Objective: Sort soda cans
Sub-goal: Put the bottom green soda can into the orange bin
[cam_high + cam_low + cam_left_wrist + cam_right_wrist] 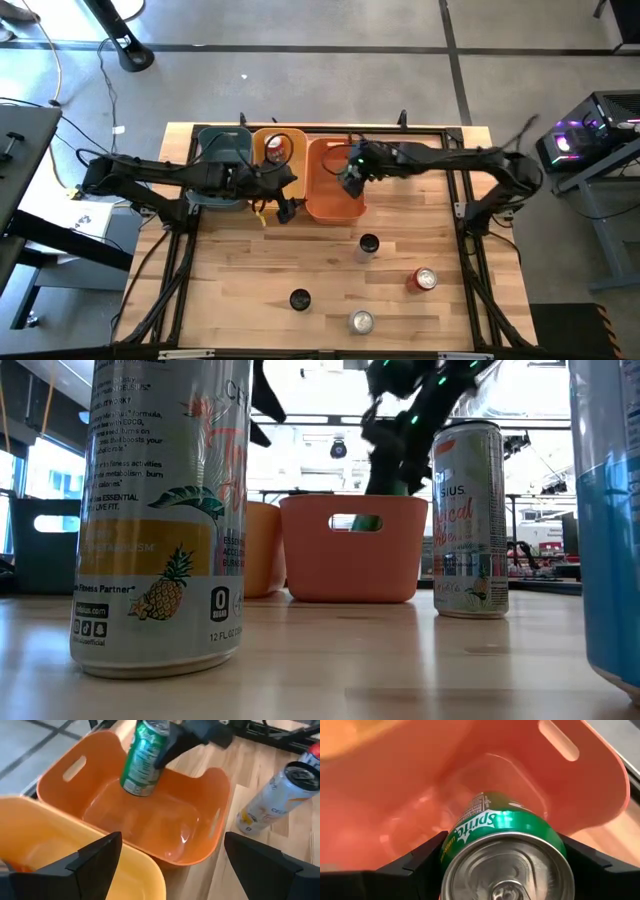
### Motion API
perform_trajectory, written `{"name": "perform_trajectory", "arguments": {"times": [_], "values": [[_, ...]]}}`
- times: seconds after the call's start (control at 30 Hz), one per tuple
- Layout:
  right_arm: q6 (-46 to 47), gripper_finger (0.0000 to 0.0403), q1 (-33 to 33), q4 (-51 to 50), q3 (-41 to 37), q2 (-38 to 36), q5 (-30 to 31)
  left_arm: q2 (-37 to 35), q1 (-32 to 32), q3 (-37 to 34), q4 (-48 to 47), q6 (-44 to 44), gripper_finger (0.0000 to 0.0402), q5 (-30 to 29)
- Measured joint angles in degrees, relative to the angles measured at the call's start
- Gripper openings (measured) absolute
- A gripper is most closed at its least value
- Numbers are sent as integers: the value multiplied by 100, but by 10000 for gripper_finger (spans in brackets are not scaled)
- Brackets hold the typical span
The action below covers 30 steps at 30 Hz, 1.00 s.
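Observation:
My right gripper (350, 180) is over the orange bin (322, 205), shut on a green can (505, 827). The can also shows in the left wrist view (142, 762), low over the bin's floor. My left gripper (175, 865) is open and empty, at the near side of the yellow bin (292, 135) beside the orange bin. A red can (275, 150) lies in the yellow bin. On the table stand a silver can (369, 245), a red can (425, 279), a silver can with a black top (300, 299) and another silver can (361, 321). My right gripper pinches the green can between its two fingers, on opposite sides of the wall near the top end (451, 845). The fingers (172, 745) come down at a slant from above. The can is lifted clear and tilted, its bottom end (134, 787) down inside the orange bin.
A dark teal bin (222, 160) stands left of the yellow bin along the table's far edge. In the low view a silver can (160, 510) stands very near the camera, another can (470, 520) farther off. Bare wood lies between the bins and the cans.

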Motion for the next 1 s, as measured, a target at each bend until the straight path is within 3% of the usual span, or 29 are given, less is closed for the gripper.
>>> {"name": "perform_trajectory", "arguments": {"times": [0.3, 0.5, 1.0], "values": [[-690, 283, -400, -937, 1481, 1297, 14, 5, -66, -77, 4, -360, 344, -13], [-893, 283, -616, -1852, 2360, 1993, -367, 5, -164, -77, 4, -360, 344, -177], [-734, 283, -653, -1962, 2558, 2413, -279, 5, -227, -77, 0, -358, 344, -335]]}}
